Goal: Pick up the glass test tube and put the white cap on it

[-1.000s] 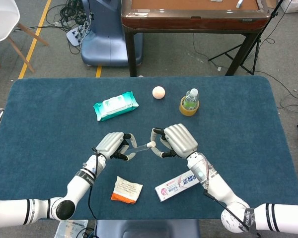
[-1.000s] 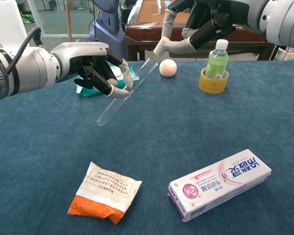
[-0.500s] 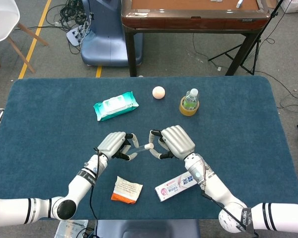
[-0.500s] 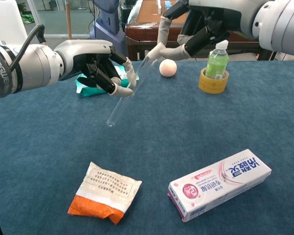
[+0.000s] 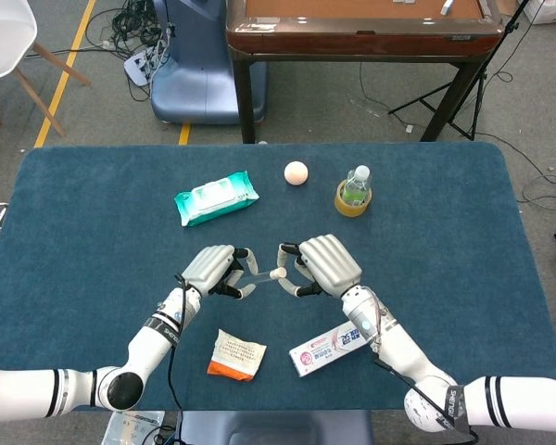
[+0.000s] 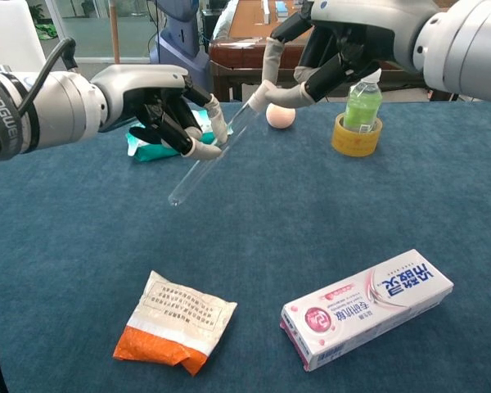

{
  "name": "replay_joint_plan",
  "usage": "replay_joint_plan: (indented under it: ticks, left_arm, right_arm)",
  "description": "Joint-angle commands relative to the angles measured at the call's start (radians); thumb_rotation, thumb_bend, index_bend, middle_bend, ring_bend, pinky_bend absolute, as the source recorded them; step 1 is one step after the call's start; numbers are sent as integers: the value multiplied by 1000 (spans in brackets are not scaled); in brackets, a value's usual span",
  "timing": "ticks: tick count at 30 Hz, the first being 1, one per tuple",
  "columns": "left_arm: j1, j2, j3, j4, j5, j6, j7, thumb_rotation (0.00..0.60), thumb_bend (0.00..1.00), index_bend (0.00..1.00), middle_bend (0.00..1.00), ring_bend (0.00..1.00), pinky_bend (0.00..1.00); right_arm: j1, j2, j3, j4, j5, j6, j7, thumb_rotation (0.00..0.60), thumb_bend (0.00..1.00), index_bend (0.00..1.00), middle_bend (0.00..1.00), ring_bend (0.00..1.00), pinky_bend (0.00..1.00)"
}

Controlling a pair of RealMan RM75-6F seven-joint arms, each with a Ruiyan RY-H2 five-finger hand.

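The left robot hand holds the glass test tube above the middle of the counter, pinched near its upper part, tilted so the closed end points down toward the near edge. The right robot hand grips the white cap between its fingertips and has it at the tube's open end (whether it is seated I cannot tell). A wet wipes pack, a ball and a bottle standing in a tape roll sit nearer the far edge. An orange-and-white packet and a toothpaste box lie by the near edge.
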State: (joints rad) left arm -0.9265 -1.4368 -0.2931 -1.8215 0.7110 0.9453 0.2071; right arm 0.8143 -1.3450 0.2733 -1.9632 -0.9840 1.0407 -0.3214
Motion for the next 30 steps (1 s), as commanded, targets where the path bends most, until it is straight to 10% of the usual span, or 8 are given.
replay_joint_plan:
  ticks: [1,30]
  left_arm:
    - [-3,2,2,-1,-5,1,5,600,321,560,915,956,1000]
    - [2,18,79,40,53,11,69,600,321,560,916,956,1000]
  right_arm:
    - [5,-5,-3,4,5,-1,-6,600,388,575,971,1000,1000]
    - [-27,78,-9,-40,-36,45,24,600,117,175,954,1000,1000]
